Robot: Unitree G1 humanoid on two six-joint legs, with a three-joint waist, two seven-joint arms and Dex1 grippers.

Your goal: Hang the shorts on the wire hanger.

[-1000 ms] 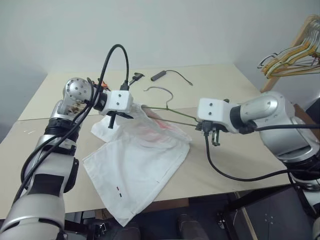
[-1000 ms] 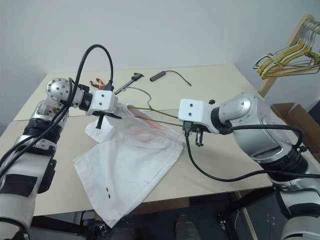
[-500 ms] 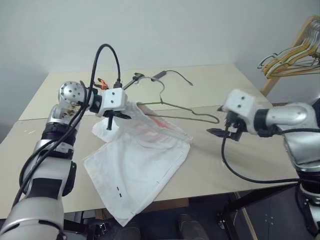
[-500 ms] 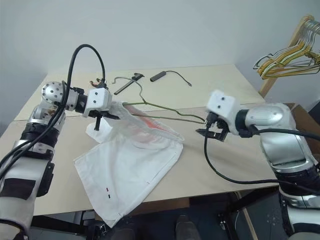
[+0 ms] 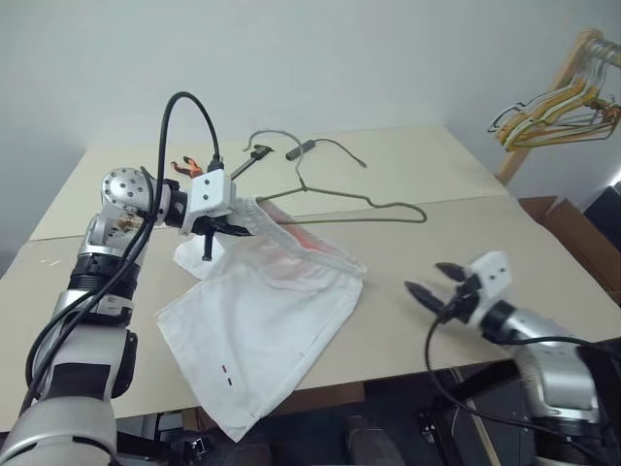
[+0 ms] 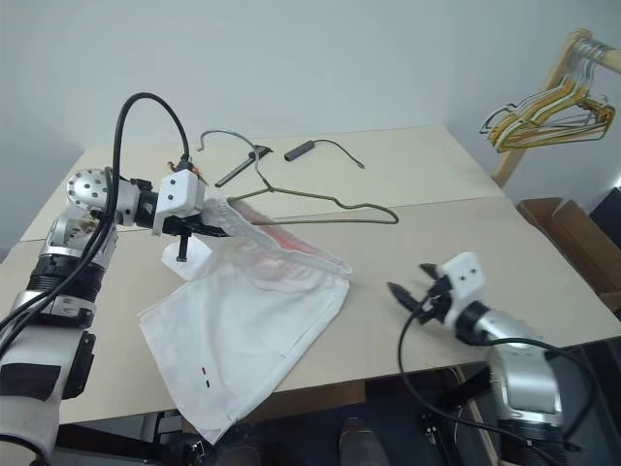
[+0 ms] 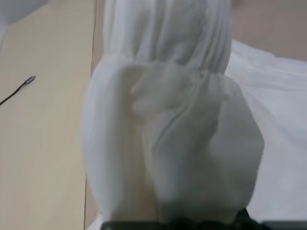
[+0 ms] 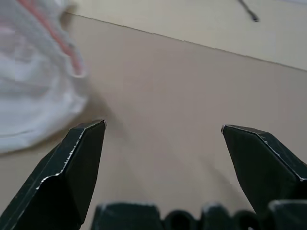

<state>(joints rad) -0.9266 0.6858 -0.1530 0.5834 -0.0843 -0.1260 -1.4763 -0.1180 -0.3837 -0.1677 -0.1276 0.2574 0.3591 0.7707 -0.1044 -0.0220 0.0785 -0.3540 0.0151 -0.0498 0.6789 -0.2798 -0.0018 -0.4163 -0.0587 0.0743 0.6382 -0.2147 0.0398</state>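
The white shorts (image 5: 267, 320) lie spread on the table, one leg hanging over the front edge. My left gripper (image 5: 229, 224) is shut on their gathered waistband, holding that end lifted; the bunched cloth (image 7: 177, 143) shows close up in the left wrist view. The wire hanger (image 5: 361, 202) sticks out to the right from the shorts, its hook (image 5: 273, 136) toward the back and its left end inside the lifted waistband. My right gripper (image 5: 432, 282) hangs low at the table's front right, open and empty, with table between its fingertips (image 8: 93, 129) and the shorts (image 8: 29, 91) off to one side.
A bunch of yellow and grey hangers (image 5: 555, 105) hangs on a wooden rack at the far right. A black cabled stick (image 5: 303, 148), a black tool (image 5: 249, 159) and an orange clip (image 5: 188, 166) lie at the back of the table (image 5: 466, 228).
My right gripper opened, let go of the wire hanger and dropped down and right toward the table's front edge. The hanger still sticks out of the waistband. The left gripper kept its hold.
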